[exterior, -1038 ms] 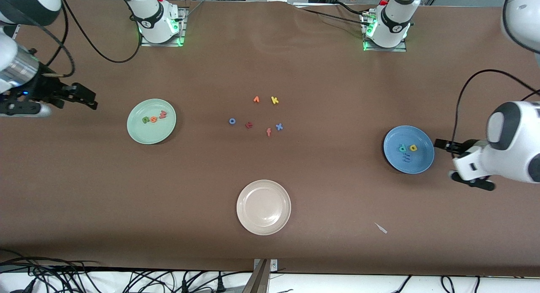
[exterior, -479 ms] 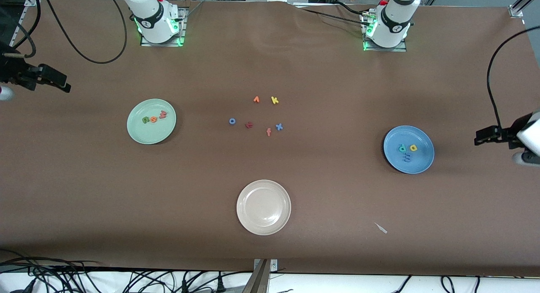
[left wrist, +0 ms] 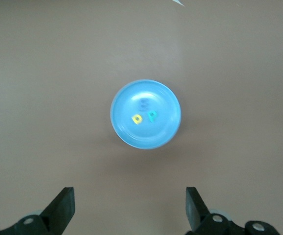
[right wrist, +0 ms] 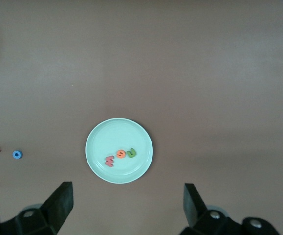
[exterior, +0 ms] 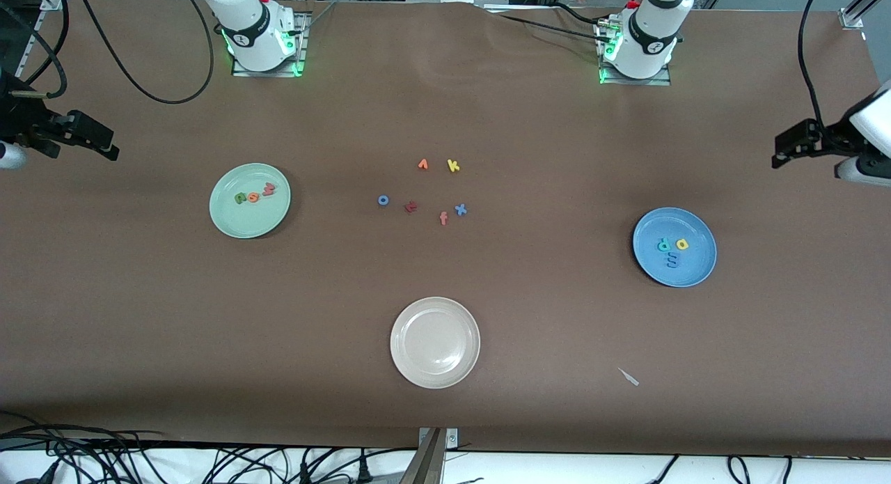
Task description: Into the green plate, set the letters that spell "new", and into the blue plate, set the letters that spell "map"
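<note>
Showing the close of the sorting task: both words appear to be placed already, so the step in hand is judged to be withdrawal, and the next move calls for little beyond keeping both arms away from the plates.

The round pale mint-green plate with a raised rim (exterior: pixel 250 200) lies on the brown counter (exterior: pixel 445 289) toward the right arm's end. It holds the tiny green foam n (exterior: pixel 241 198), the orange foam e (exterior: pixel 253 196) and the salmon-red foam w (exterior: pixel 269 188), lying close together in a row.

The round medium-blue plate with a raised rim (exterior: pixel 674 246) lies toward the left arm's end. It holds the teal foam p (exterior: pixel 664 244) and the yellow foam a (exterior: pixel 682 244) side by side, with the blue foam m (exterior: pixel 672 261) just nearer the front camera; the m is faint against the plate, so its outline is only probably read.

The right hand (exterior: pixel 90 139) hangs over the counter's edge, well apart from the green plate, fingers spread wide and holding nothing. The left hand (exterior: pixel 786 150) hangs likewise at its own end, well apart from the blue plate, fingers wide and empty.

Six spare foam letters (exterior: pixel 424 188) lie mid-counter, and a round beige plate (exterior: pixel 435 342) sits nearer the front camera, with nothing in it.
</note>
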`<state>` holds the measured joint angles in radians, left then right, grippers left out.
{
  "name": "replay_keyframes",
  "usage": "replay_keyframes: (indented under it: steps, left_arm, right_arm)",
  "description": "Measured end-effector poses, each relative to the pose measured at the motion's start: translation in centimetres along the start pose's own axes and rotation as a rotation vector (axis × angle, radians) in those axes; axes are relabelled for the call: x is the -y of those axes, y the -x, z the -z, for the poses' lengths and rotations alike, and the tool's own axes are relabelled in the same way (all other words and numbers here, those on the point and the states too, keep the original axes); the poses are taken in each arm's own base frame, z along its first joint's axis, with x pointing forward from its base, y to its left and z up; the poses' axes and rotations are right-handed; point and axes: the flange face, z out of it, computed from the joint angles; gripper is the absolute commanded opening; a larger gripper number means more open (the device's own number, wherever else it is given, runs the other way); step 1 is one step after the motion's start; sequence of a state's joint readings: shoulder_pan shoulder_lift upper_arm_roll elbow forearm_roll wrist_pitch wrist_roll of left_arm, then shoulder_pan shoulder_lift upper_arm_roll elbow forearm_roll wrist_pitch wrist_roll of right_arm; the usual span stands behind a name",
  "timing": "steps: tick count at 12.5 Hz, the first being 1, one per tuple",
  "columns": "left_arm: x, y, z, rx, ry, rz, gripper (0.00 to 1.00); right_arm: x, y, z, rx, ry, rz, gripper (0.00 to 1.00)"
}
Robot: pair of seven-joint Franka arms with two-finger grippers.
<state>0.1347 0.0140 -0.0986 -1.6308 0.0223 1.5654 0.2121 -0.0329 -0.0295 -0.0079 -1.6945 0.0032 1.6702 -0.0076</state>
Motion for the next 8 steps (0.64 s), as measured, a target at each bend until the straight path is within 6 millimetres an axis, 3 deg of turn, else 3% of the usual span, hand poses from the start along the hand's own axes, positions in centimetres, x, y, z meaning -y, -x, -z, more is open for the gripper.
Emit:
replay_keyframes:
  steps: [2,8]
  left_arm:
    - [-1.3,0.1,-0.4,0.043,0.008,-0.023,1.0]
    - [-1.0,0.1,-0.6,0.05,0.011,-0.02,1.0]
  right_arm:
    - [0.5,-0.2,0.0,-0.001,0.0,0.009,1.0]
    - [2.1,-0.2,0.1,-0.002,0.0,0.037,1.0]
